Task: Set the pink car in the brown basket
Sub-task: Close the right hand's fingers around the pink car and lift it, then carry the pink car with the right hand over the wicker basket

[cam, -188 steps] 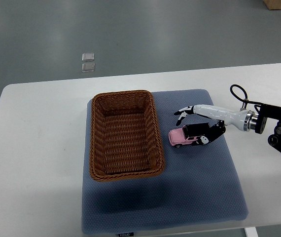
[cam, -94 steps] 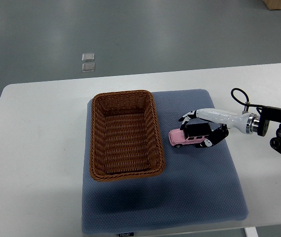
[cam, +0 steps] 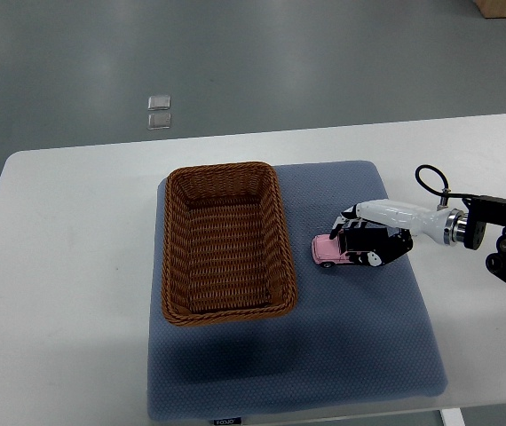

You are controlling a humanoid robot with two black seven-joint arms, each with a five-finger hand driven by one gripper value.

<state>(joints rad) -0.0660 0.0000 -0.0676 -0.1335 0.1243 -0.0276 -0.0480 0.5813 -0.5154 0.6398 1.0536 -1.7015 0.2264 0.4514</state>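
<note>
There is only one camera, mounted high on the robot's own side and looking steeply down, so no second view overlaps it. It stands far enough back to take in nearly the whole white rounded desk [cam: 67, 266], the blue-grey padded mat [cam: 359, 337] on it, and grey floor [cam: 280, 53] beyond the far edge.

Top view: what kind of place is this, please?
Probably a robot test room or lab: a plain white table with a blue-grey mat on a bare grey floor, holding only a brown basket and a pink car.
</note>
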